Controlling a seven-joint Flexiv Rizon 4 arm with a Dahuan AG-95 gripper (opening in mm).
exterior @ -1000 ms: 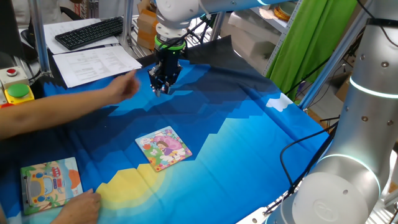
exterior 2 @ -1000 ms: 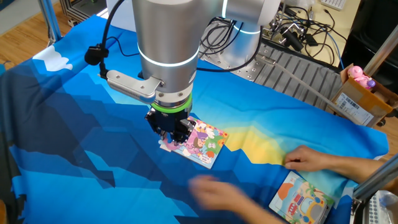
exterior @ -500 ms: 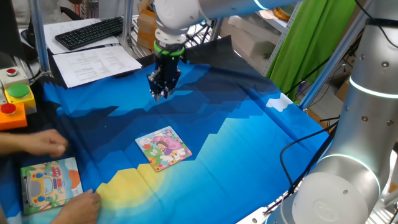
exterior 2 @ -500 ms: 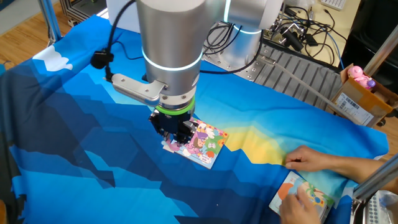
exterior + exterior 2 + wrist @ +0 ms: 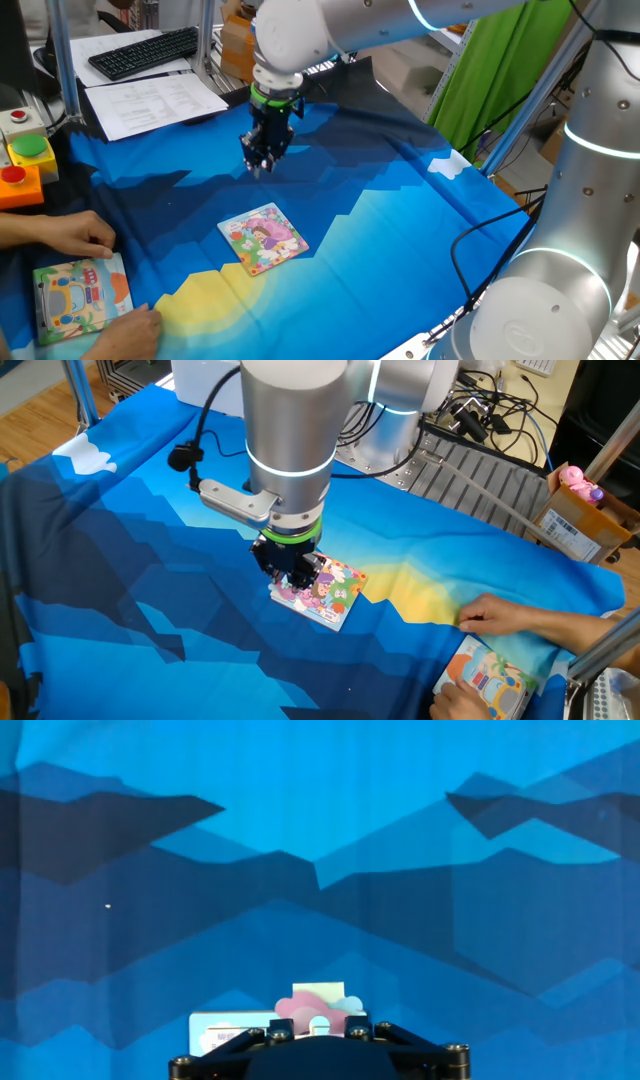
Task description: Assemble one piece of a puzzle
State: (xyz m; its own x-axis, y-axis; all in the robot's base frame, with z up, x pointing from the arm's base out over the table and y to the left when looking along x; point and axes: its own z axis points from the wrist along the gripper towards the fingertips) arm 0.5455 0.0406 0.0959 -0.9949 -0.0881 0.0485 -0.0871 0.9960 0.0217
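The end effector (image 5: 262, 163) has come down and drawn a little closer to the puzzle (image 5: 262, 238) over the last second, pointing straight down throughout. In the hand view, the piece (image 5: 318, 1005) sits clamped between the jaws, a small pale pink-and-white shape with knobbed edges poking out just past the dark housing. So the end effector is grasping the piece, its opening unchanged while it descended.

The puzzle lies flat on the blue tabletop (image 5: 400, 230). In one fixed view the end effector hangs well above and behind the board; in the other fixed view it appears to hover right at the board's near corner (image 5: 320, 590). The two angles disagree on how near it is, so I cannot say whether the piece is already over its slot; probably it is not yet.

At the tabletop's edge, a person's hand (image 5: 70, 233) has withdrawn from under the arm and now rests beside the light-blue-bordered board (image 5: 80, 295), with the other hand (image 5: 130, 332) at its lower side. That clears the way to the puzzle.

The carry looks nearly over. What remains is lining the piece up over the gap and lowering it squarely; a small misalignment would leave it perched on the neighbouring pieces.
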